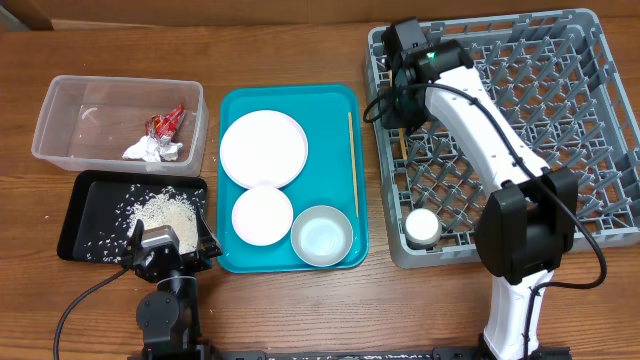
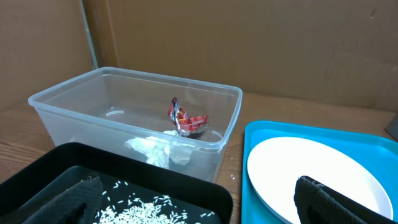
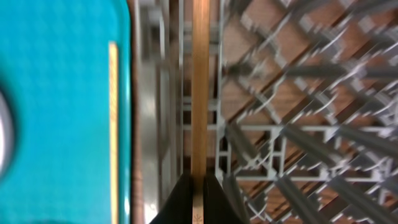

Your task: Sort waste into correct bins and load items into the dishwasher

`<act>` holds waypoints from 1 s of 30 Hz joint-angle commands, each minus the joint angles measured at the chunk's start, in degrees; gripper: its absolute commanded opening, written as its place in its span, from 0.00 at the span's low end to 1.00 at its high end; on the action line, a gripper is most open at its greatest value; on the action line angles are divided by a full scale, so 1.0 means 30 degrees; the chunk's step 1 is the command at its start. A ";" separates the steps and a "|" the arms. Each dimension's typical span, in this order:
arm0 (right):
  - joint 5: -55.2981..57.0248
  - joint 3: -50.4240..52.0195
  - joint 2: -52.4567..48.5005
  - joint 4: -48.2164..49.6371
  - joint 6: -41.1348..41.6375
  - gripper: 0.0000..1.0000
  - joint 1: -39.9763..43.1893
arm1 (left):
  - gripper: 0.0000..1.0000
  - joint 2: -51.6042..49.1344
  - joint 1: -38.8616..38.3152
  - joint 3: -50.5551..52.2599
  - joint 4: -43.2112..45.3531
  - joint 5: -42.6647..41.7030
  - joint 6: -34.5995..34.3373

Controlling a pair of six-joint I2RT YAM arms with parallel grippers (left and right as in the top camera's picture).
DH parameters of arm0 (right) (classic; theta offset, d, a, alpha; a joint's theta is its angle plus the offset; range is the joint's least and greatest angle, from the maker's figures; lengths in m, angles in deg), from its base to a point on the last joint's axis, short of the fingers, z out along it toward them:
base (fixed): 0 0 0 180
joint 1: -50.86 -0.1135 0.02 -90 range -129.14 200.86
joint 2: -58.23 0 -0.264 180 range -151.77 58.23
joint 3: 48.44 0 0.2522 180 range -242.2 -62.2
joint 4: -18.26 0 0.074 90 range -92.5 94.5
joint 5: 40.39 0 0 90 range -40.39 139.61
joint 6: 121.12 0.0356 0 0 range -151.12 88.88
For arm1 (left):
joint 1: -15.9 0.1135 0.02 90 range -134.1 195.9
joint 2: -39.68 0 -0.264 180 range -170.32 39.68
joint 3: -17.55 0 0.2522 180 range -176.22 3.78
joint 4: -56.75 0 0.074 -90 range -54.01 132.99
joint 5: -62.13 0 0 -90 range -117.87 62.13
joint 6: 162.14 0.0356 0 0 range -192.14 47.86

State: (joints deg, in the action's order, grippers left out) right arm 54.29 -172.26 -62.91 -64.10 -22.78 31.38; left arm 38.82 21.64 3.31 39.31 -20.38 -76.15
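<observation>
My right gripper point(image 1: 401, 112) point(image 3: 198, 200) is shut on a wooden chopsticks stick point(image 3: 199, 93), held just inside the left wall of the grey dishwasher rack point(image 1: 520, 120) point(image 3: 298, 124). The second chopstick point(image 1: 352, 165) point(image 3: 113, 124) lies on the teal tray. A small cup point(image 1: 422, 227) stands in the rack's front left corner. The large plate point(image 1: 263, 148) point(image 2: 305, 168), smaller plate point(image 1: 262, 214) and bowl point(image 1: 322, 235) sit on the teal tray. The clear tub point(image 1: 60, 100) point(image 2: 74, 106) holds the red wrapper point(image 1: 166, 123) point(image 2: 185, 119) and tissue point(image 1: 150, 150) point(image 2: 155, 149). Rice point(image 1: 160, 212) point(image 2: 143, 208) lies in the black tray point(image 1: 80, 215). My left gripper point(image 1: 165, 243) point(image 2: 205, 208) is open and empty.
The teal tray point(image 1: 345, 110) point(image 2: 261, 134) lies between the bins and the rack. A few rice grains lie on the wood between the black tray and the teal tray. A cardboard wall stands behind the tub in the left wrist view.
</observation>
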 commanded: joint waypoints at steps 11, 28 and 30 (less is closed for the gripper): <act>-0.1705 0.0226 0.7621 0.0408 0.0969 0.59 -0.3162 | 1.00 0.0197 0.0080 0.0066 0.0022 0.0051 0.0350; -0.0962 0.8517 0.4138 0.6433 0.4728 0.49 -0.4728 | 1.00 0.0197 0.0080 0.0066 0.0022 0.0051 0.0350; -0.0940 0.8531 0.3461 0.6696 0.4648 0.49 -0.4728 | 1.00 0.0197 0.0080 0.0066 0.0022 0.0051 0.0350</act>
State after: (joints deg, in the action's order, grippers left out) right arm 52.98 -145.83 -52.99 -46.00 -9.74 16.95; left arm 38.82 21.64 3.31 39.33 -20.38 -76.18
